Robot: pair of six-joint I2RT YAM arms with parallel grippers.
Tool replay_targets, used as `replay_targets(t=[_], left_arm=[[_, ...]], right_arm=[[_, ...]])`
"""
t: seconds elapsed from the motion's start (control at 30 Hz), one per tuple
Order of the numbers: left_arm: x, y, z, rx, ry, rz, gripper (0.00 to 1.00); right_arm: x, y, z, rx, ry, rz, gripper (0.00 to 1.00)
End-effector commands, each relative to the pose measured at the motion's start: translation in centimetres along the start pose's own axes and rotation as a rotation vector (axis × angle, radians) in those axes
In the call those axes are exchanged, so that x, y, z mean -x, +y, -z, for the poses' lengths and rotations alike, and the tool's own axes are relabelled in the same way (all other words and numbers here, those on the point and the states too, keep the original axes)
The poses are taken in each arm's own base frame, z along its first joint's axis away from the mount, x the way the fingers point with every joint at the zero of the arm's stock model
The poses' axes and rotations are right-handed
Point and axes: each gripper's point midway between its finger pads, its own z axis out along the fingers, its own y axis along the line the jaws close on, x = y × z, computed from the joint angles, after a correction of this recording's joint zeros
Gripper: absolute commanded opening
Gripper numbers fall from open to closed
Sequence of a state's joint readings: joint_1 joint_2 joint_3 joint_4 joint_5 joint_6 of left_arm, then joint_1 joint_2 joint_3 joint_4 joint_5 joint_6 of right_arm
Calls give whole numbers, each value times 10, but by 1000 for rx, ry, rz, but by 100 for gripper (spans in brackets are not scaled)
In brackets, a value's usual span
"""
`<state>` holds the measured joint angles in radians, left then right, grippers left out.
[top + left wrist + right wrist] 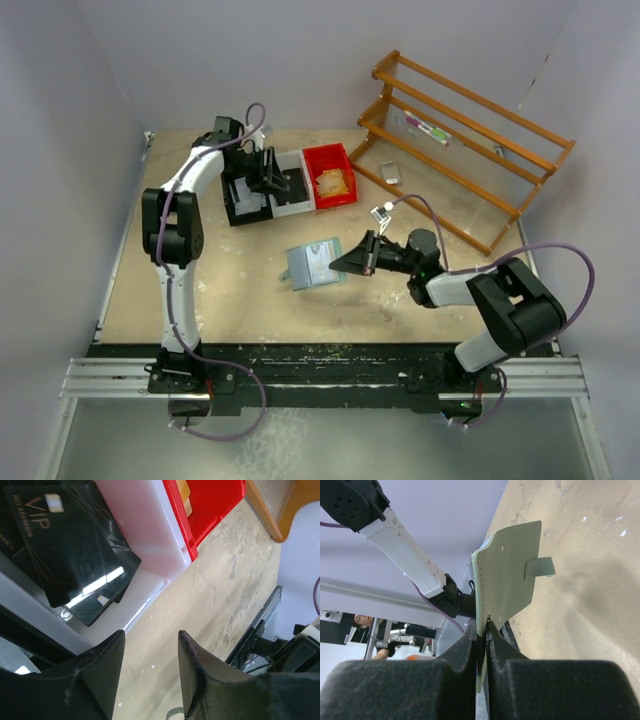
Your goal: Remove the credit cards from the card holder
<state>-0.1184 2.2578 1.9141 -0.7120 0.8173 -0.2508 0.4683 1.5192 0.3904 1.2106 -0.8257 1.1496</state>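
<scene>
Mid-way across the table (pixel 250 300), the right gripper (pixel 481 630) is clamped tight on the edge of the mint card holder (pixel 507 575). Over by the grey bin (pixel 145 520), the left gripper (pixel 150 640) stands parted and empty, near black credit cards (pixel 70 540).

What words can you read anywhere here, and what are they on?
"VIP": gold letters on the black card.
Small gold line above it, and digits at the far left: too blurred to read.
Coloured label on the rack: too small to read.
</scene>
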Motion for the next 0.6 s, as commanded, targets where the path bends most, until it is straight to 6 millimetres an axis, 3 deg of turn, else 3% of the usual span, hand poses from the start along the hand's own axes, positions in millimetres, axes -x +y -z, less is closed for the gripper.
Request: replay_targets(t=[0.0, 0.13, 0.17, 0.3, 0.37, 0.4, 0.5, 0.57], left_arm=[[18, -23, 38, 58, -71, -149, 53], [11, -46, 73, 65, -104, -221, 67], [7, -50, 82, 60, -104, -228, 75], [-12, -65, 122, 69, -119, -259, 81], [-20, -67, 147, 83, -155, -263, 91], [-22, -64, 163, 91, -183, -257, 99], [-37, -58, 201, 125, -228, -253, 99], [-50, -49, 216, 184, -217, -273, 99]], right_arm=[[18, 26, -19, 85, -22, 90, 0], [15, 28, -32, 78, 6, 92, 0], [15, 27, -34, 74, 13, 86, 0], [10, 18, -49, 34, 40, 65, 0], [6, 12, -60, -5, 62, 71, 0], [3, 5, -66, -40, 80, 92, 0], [-2, -27, -75, -205, 144, 118, 0], [-1, -47, -72, -316, 167, 162, 3]])
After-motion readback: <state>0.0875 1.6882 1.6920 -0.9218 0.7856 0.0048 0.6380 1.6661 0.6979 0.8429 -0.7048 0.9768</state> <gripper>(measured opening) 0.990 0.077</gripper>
